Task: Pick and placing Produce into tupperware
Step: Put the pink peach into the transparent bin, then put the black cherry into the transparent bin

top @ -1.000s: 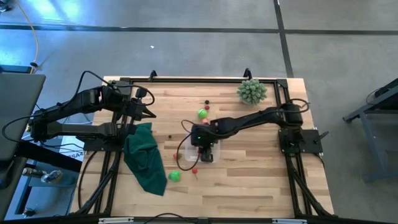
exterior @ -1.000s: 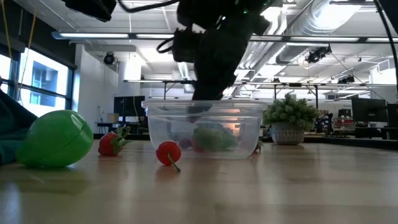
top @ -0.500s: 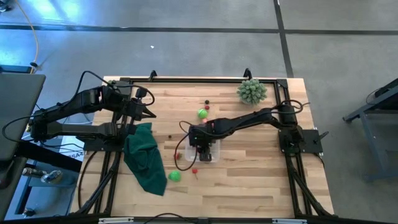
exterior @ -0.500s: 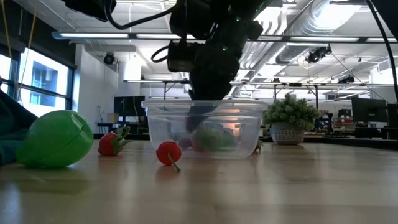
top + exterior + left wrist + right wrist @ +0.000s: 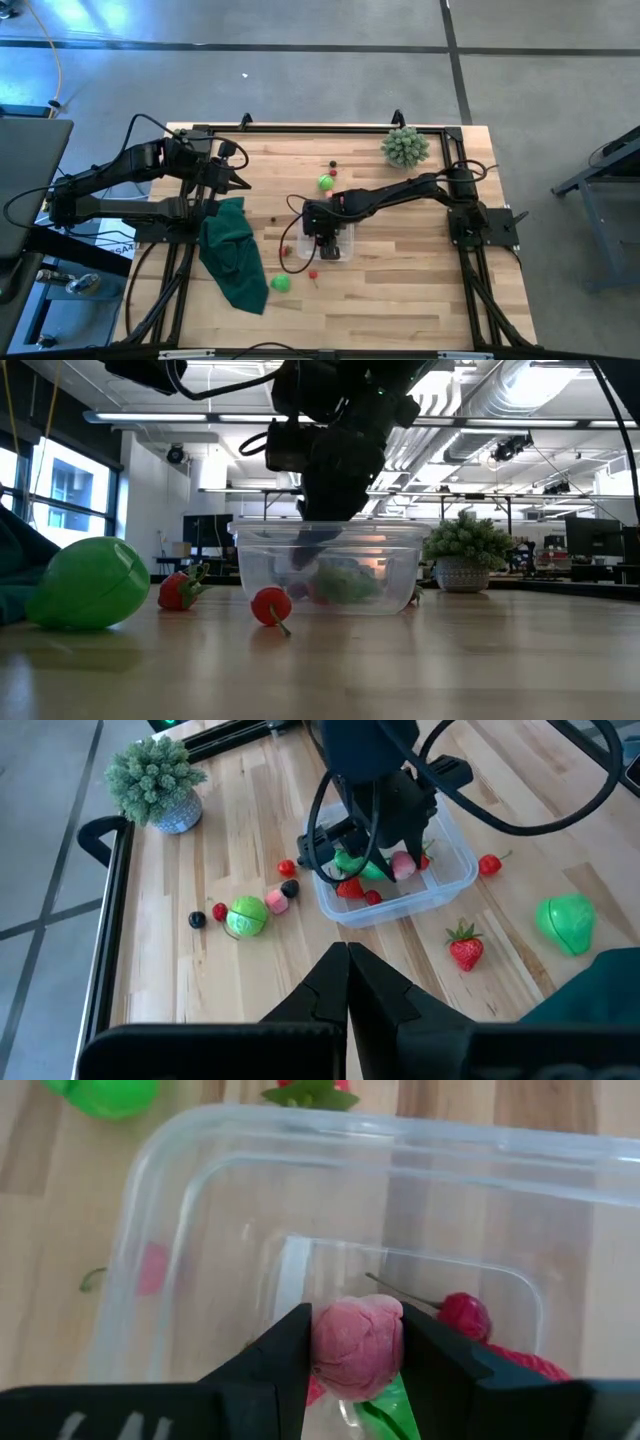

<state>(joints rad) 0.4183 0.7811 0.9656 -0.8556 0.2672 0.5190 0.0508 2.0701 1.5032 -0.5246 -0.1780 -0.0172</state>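
While the right gripper (image 5: 355,1352) pinches a pink fruit (image 5: 358,1346) just inside the tupperware (image 5: 329,245) (a cherry (image 5: 463,1315) lies below), the left gripper (image 5: 236,181) waits at ten o'clock, fingers together.

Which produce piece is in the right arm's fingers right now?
The round pink piece, pinched by the right gripper just above the clear square plastic tupperware. The red and green pieces lie loose in the tupperware or out on the table.
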